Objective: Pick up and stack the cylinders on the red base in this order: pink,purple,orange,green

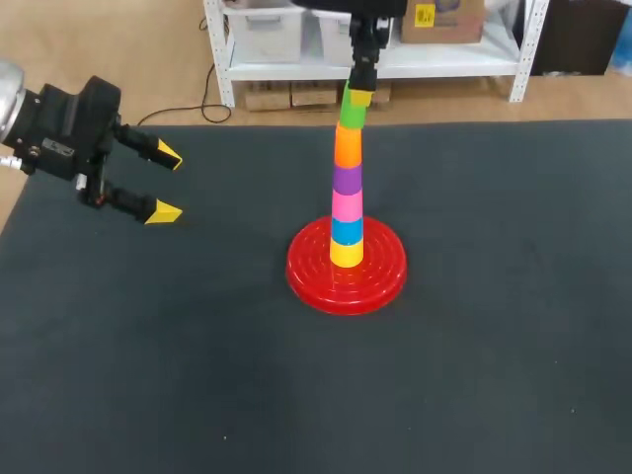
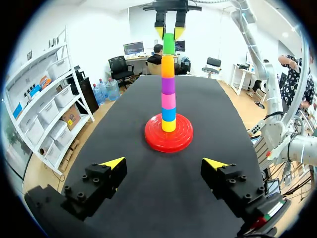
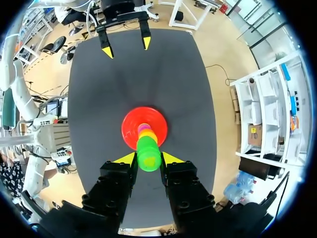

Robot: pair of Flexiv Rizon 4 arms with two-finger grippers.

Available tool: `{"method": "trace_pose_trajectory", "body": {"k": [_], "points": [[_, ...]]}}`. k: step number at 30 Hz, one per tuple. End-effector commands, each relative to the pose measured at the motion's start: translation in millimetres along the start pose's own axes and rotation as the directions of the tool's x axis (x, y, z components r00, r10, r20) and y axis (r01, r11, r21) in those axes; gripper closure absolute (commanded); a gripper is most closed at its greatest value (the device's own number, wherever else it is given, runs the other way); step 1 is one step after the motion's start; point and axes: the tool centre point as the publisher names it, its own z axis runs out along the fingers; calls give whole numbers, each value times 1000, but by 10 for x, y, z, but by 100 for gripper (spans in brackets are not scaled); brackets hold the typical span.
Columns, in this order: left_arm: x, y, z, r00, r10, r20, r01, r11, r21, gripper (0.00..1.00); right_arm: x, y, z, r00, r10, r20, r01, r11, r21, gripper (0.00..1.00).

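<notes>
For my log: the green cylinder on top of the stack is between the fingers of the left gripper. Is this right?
No: it is the right gripper. The right wrist view shows the green cylinder between that gripper's fingers; the left gripper is open, apart.

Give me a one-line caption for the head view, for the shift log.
Right gripper holds the green cylinder atop the stack on the red base; left gripper hangs open off to the left.

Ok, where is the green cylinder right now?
Head view, middle of the table: the green cylinder is topmost over the red base, directly on the orange cylinder, gripped at its upper end by the right gripper.
</notes>
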Motion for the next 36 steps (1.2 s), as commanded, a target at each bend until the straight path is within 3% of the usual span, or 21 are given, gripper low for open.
{"method": "trace_pose_trajectory", "body": {"k": [1, 36], "points": [[8, -8, 3, 1000, 1, 1, -1, 1000, -3, 0, -15, 4, 34, 1000, 2, -2, -2, 1000, 7, 100], [8, -8, 3, 1000, 1, 1, -1, 1000, -3, 0, -43, 0, 189, 997, -21, -69, 24, 999, 43, 100]]}}
